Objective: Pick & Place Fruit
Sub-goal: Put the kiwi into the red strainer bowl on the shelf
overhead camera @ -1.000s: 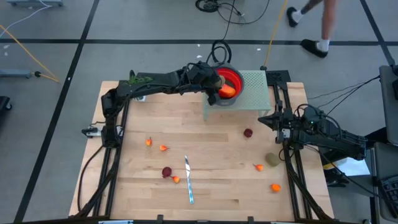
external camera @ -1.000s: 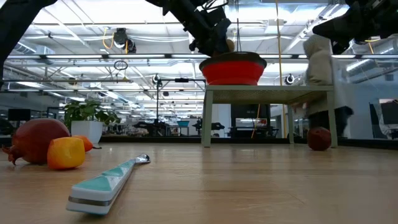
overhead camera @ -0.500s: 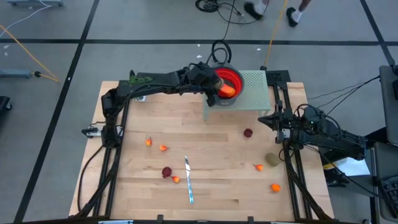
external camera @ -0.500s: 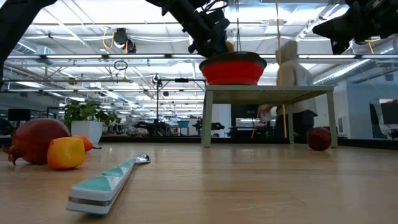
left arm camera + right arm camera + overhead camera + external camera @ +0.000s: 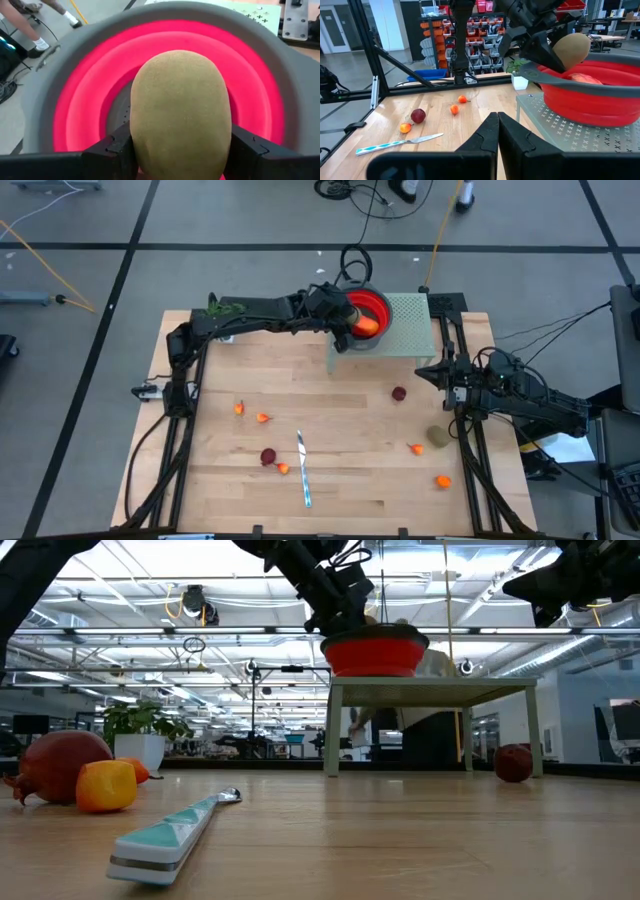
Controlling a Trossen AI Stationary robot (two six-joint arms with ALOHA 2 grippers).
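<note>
- The left claw [image 5: 180,150] pinches a kiwi [image 5: 181,112], an olive-brown oval with a fine, matte, felt-like skin; one dark angular finger [image 5: 112,150] presses on each side of it.
- Right under that claw sits a round bowl [image 5: 372,312]: smooth bright red inside with stepped rings, and a thick grey rim.
- An orange-red piece [image 5: 366,326] lies inside the bowl, just beside the held kiwi.
- The bowl stands on a small pale-green stand [image 5: 412,322] with a perforated top and thin legs, which is set on the pale wooden plank worktop [image 5: 340,395].
- The right claw [image 5: 496,125] waits well off to the side of the stand, above the worktop's edge, its dark wedge-shaped fingers pressed together.
- Near the right claw lie a dark red ball [image 5: 399,393], a second kiwi [image 5: 437,436] and two tiny orange bits [image 5: 415,447] [image 5: 443,480].
- Farther from both claws, towards the worktop's middle, a slim silver knife [image 5: 303,468] with a teal-patterned handle lies flat; a second dark red ball [image 5: 268,456] and an orange chunk [image 5: 283,468] lie close beside it, and two more orange bits [image 5: 239,408] [image 5: 263,418] lie a little beyond.
- A green leafy plant [image 5: 225,307] sits behind the left arm at the worktop's back edge.
- Nothing stands between the left claw and the bowl.
</note>
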